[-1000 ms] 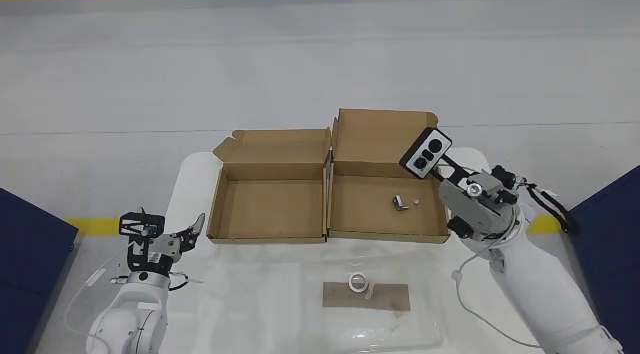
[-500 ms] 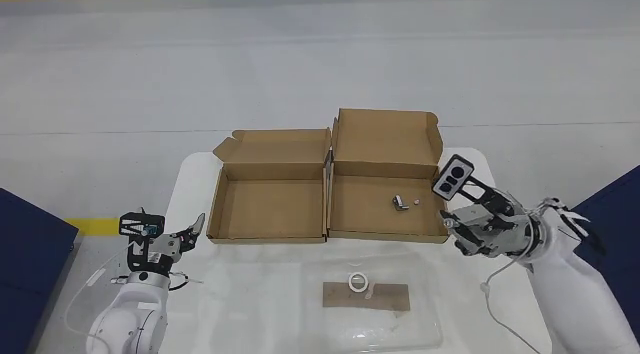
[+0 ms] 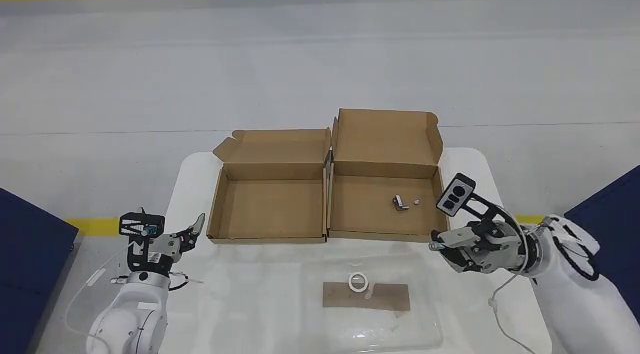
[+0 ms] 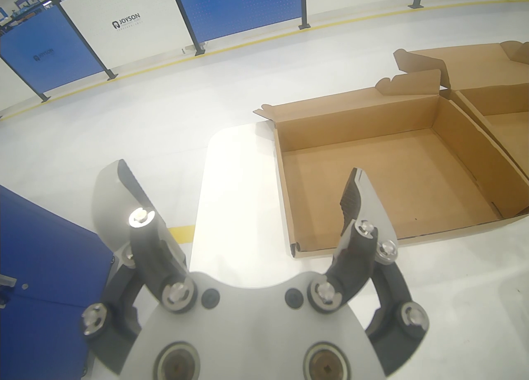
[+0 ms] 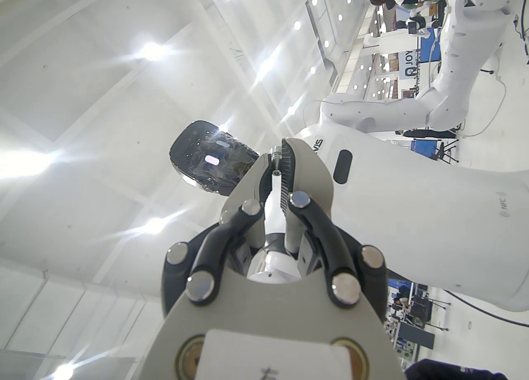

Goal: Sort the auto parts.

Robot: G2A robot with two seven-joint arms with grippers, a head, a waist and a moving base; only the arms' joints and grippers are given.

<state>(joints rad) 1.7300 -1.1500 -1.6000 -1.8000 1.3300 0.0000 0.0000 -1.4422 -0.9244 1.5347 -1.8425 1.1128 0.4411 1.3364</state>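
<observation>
White tabletop (image 3: 250, 264) lies below, yet my right pincer (image 5: 277, 166) points at the ceiling, clenched on a small threaded part (image 5: 274, 159) at its very tips. Similar metal pieces (image 3: 400, 201) sit in the right-hand box (image 3: 385, 149); I judge it belongs there. With so slight a grip I should turn the wrist slowly and release low inside. My left pincer (image 4: 239, 175) hangs released beside the left-hand box (image 4: 355, 121).

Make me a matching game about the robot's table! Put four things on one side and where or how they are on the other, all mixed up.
1. white ring
2. threaded part
3. small metal parts
4. left pincer

A. in the right box
B. open, holding nothing
C. on the brown strip
D. held by the right pincer

Pairs: 1-C, 2-D, 3-A, 4-B
</observation>
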